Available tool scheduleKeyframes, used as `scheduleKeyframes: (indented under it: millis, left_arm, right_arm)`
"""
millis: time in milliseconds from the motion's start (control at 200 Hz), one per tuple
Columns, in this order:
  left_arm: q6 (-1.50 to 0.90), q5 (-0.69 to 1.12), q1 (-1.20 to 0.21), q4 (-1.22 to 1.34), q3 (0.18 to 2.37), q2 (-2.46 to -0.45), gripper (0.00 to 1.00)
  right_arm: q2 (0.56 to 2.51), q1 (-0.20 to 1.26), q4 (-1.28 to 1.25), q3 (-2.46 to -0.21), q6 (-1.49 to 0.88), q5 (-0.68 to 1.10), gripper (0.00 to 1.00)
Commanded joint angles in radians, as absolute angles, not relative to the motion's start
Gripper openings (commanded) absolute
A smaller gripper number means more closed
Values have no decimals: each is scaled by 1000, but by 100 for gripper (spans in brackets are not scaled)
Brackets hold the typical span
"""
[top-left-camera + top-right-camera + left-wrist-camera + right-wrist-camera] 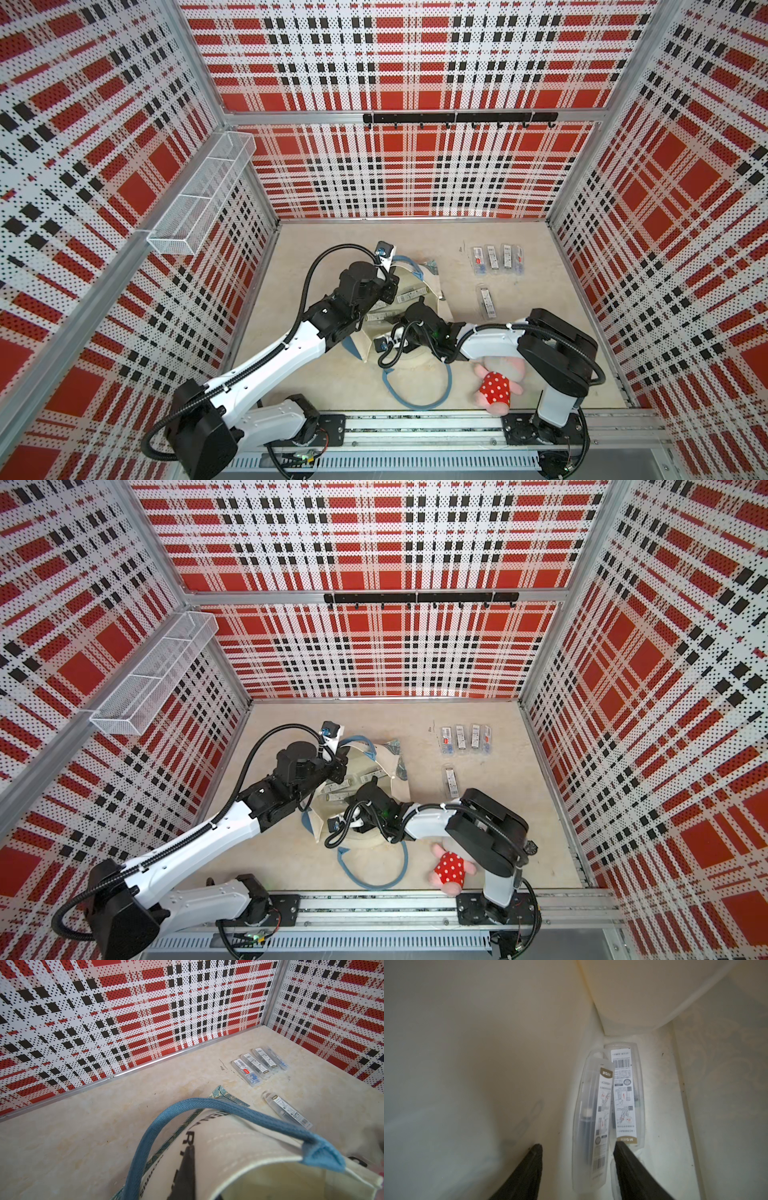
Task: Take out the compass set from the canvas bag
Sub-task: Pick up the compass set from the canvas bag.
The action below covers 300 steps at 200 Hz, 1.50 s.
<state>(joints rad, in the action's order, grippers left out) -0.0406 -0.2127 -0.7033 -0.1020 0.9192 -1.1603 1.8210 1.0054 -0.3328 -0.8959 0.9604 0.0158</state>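
Fig.: R gripper (578, 1144), jaws spread, straddles compass set (591, 1115) deep in canvas bag (239, 1136), mid-tabletop. L gripper (388, 291) apparently pinches bag rim. I'd centre on one case, close gently.

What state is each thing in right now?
canvas bag, lying down, mouth held open
left gripper, shut on the canvas bag's rim
compass sets in bag, at least two, lying side by side
right gripper, open inside the bag, straddling one set
loose compass sets, five, lying flat outside the bag
plush toy, lying untouched
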Motion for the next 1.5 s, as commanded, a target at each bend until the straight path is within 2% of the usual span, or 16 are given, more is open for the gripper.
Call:
scheduleKeyframes:
  millis: [0,130,511,631,736,902,1077,1298,1498]
  left_arm:
    - [-42,-195,-711,-46,923,-1126,0]
    - [-38,-169,-713,-41,912,-1122,0]
    - [-30,-173,-710,-31,892,-1100,0]
    - [-26,-171,-709,-31,889,-1098,0]
    - [-23,-173,-706,-29,884,-1095,0]
    - [-21,-177,-700,-26,883,-1096,0]
    - [-21,-184,-695,-25,882,-1100,0]
    - [-21,-215,-693,-21,873,-1098,0]
    - [-17,-216,-690,-18,876,-1106,0]
  right_arm:
    - [1880,1014,-386,-948,933,-11,59]
    - [1945,1002,-323,-1018,855,22,65]
    - [2180,945,165,-1390,499,50,64]
    - [2251,931,318,-1493,424,101,69]
    - [2281,918,391,-1543,372,156,67]
    - [2234,916,402,-1528,327,227,57]
    - [2180,917,418,-1521,291,227,49]
    - [2058,918,416,-1448,213,164,43]
    - [1897,951,430,-1340,156,96,41]
